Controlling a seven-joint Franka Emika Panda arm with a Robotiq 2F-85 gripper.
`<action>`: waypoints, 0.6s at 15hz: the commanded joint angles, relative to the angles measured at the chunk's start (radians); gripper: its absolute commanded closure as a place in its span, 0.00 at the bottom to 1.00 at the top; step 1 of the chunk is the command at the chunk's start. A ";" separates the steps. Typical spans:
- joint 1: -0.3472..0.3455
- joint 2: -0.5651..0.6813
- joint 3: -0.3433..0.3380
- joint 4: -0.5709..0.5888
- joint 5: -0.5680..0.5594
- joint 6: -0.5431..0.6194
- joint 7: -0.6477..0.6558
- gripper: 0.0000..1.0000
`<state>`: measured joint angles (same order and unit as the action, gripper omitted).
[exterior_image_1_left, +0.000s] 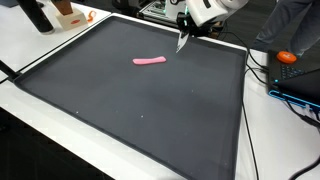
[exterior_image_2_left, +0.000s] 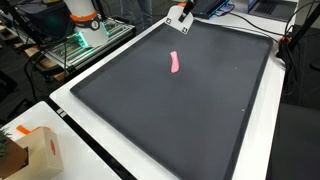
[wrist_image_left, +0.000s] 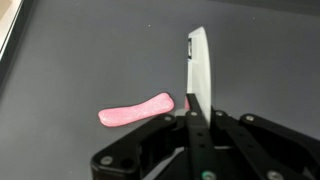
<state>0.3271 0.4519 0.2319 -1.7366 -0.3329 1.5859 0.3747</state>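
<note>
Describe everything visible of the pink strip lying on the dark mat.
The pink strip is a small, elongated, slightly curved piece with rounded ends, pale pink, speckled and soft-looking, perhaps putty or gum. It lies flat and whole on the dark mat, toward its far part in both exterior views. Only the mat clearly touches it. The gripper, shut on a white blade-like piece, hangs near one end, not touching it.
</note>
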 joint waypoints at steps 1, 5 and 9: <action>0.024 0.037 -0.027 0.023 0.000 -0.011 -0.052 0.99; 0.028 0.062 -0.035 0.038 0.002 -0.010 -0.056 0.99; 0.029 0.075 -0.046 0.071 0.012 -0.011 -0.044 0.99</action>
<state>0.3345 0.5083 0.2119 -1.7053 -0.3321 1.5860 0.3341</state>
